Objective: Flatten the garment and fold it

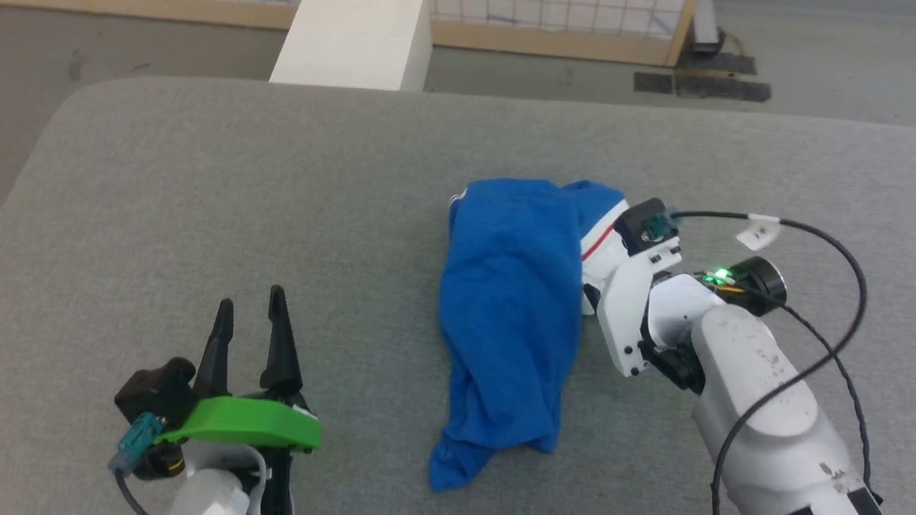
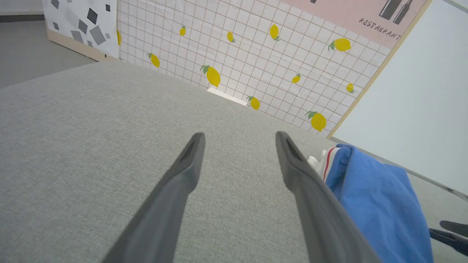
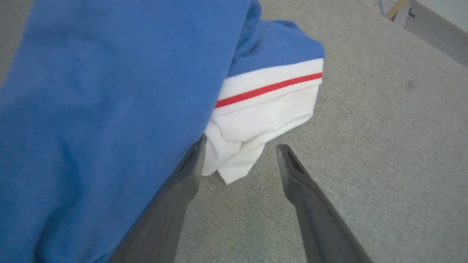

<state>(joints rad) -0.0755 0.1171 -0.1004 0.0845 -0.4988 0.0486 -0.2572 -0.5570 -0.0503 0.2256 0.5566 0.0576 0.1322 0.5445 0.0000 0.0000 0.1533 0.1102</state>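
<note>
Garment, a royal-blue soft-fabric T-shirt (image 1: pixel 512 307) with a white, red-striped sleeve (image 3: pixel 270 109), lies bunched in a long heap on the grey fabric-covered tabletop (image 1: pixel 215 179). Well to the garment's left, the left claw (image 1: pixel 251 298) has its fingers spread and holds nothing. At the garment's right edge, the right claw (image 3: pixel 242 146) is spread too, one finger against the blue cloth, the sleeve's corner between its fingers.
</note>
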